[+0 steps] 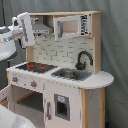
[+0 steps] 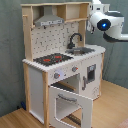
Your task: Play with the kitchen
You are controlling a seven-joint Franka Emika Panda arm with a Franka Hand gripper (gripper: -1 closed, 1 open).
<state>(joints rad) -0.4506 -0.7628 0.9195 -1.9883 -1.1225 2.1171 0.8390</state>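
Note:
The kitchen (image 1: 60,75) is a tall white and light-wood toy unit, seen in both exterior views. Its worktop carries a black-red hob (image 1: 35,66), a steel sink (image 1: 70,74) and a black faucet (image 1: 84,59). Above are a grey hood (image 2: 50,20) and a pegboard back (image 2: 55,37). The oven door (image 2: 70,102) hangs open and swung out sideways under two knobs (image 2: 56,75). My gripper (image 1: 24,30) hangs in the air in front of the upper part, at about hood height and well above the hob, touching nothing. In the second exterior view my gripper (image 2: 96,10) shows near the top shelf's right end.
A white cabinet door with a dark panel (image 1: 61,107) is shut on the right half of the unit. A small framed door (image 1: 67,26) sits beside the hood. Grey curtains (image 2: 10,50) hang behind, and a wooden floor (image 2: 112,107) lies in front.

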